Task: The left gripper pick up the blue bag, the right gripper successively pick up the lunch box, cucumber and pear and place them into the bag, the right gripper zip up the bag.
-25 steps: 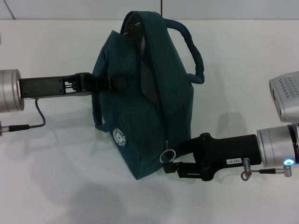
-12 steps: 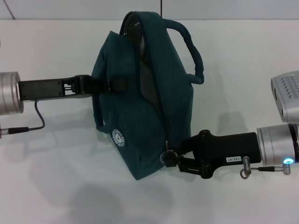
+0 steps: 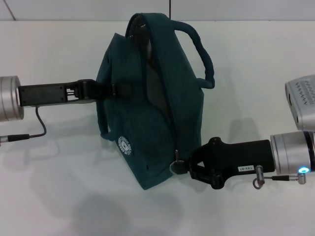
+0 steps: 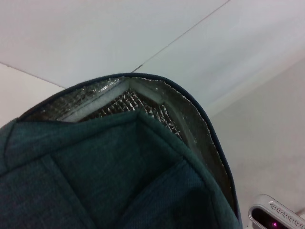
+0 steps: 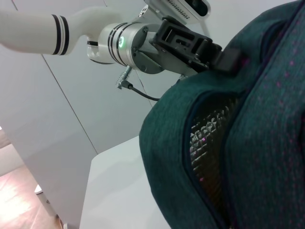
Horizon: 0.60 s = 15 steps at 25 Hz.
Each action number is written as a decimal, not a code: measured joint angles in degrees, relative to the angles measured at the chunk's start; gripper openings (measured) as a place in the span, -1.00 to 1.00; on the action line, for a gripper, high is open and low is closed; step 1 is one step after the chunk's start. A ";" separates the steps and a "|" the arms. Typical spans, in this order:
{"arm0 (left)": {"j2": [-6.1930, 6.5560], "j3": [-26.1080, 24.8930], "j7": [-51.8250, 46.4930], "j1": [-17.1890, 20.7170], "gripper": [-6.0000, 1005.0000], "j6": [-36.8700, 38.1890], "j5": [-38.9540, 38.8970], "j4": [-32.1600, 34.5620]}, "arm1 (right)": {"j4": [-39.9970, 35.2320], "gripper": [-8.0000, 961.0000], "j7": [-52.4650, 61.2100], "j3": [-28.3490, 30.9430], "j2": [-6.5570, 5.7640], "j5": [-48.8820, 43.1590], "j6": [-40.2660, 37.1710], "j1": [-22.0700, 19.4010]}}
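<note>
The blue bag (image 3: 147, 123) hangs above the white table, its zipper open along the top so the silver foil lining (image 3: 153, 78) shows. My left gripper (image 3: 123, 88) is shut on the bag's left side edge and holds it up. My right gripper (image 3: 179, 164) is at the bag's lower right corner, fingers closing on the zipper's metal ring pull (image 3: 173, 167). The left wrist view shows the bag's fabric (image 4: 109, 176) and lining (image 4: 143, 102). The right wrist view shows the bag (image 5: 267, 143), the open zipper gap and the left gripper (image 5: 226, 57) farther off. Lunch box, cucumber and pear are out of view.
The white table (image 3: 59, 196) spreads under the bag, its far edge near the top of the head view. A black cable (image 3: 42, 125) hangs from the left arm. A silver-grey housing of the right arm (image 3: 300, 101) sits at the right edge.
My right gripper has stayed in place and is closing its fingers at the ring pull. The bag and the left arm have hardly moved.
</note>
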 joint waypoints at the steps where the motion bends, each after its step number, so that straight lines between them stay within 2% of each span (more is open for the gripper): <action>1: 0.00 0.00 0.01 0.00 -0.88 0.00 -0.01 0.00 | 0.00 -0.66 0.00 0.00 0.00 -0.01 -0.01 -0.04; 5: 0.00 0.00 0.01 0.00 -0.88 0.00 -0.02 0.00 | 0.05 -0.88 -0.02 -0.01 0.00 -0.02 -0.12 -0.06; 15: -0.01 0.00 0.02 0.02 -0.88 0.04 -0.03 0.01 | -0.07 -0.92 -0.06 0.31 -0.23 -0.03 -0.37 -1.50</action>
